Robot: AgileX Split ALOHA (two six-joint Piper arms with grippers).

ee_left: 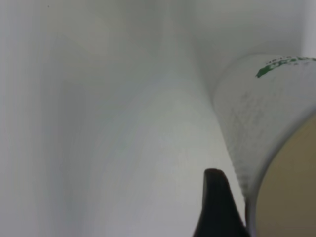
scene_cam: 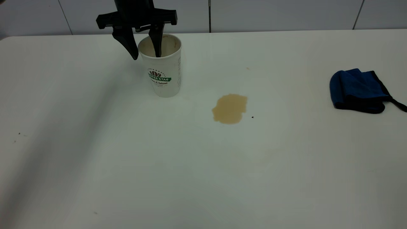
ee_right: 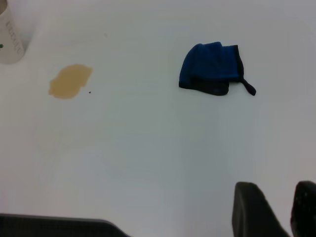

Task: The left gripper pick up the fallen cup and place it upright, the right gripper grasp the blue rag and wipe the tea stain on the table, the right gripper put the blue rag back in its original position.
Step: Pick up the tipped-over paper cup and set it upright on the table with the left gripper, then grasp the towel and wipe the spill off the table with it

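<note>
- White tiles at the back; big white table (scene_cam: 95,165) fills the rest.
- Far left, near the back edge: left gripper (scene_cam: 146,56) comes down from above the cup (scene_cam: 163,71).
- Cup stands upright on the table, green band facing the camera. One finger is inside the mouth, the other outside the wall w/ a clear gap, so jaws look let go, not squeezing the rim.
- Step 1 looks about done: cup is up. Left arm just needs to lift straight up so it doesn't knock the cup over.
- Middle of the table: tea stain (scene_cam: 229,108), light brown, near the cup but not touching. Not wiped yet.
- Far right: blue rag (scene_cam: 356,90), bunched up, thin black strap trailing toward the table edge, well apart from the stain. Nothing holds it.
- Right gripper (ee_right: 276,212) shows only in its own wrist cam, hanging above bare table, away from the rag. Fingers have a gap, nothing between them.
- Next, I think: right arm goes to the rag, grabs the soft middle, then carries it over to the stain.
</note>
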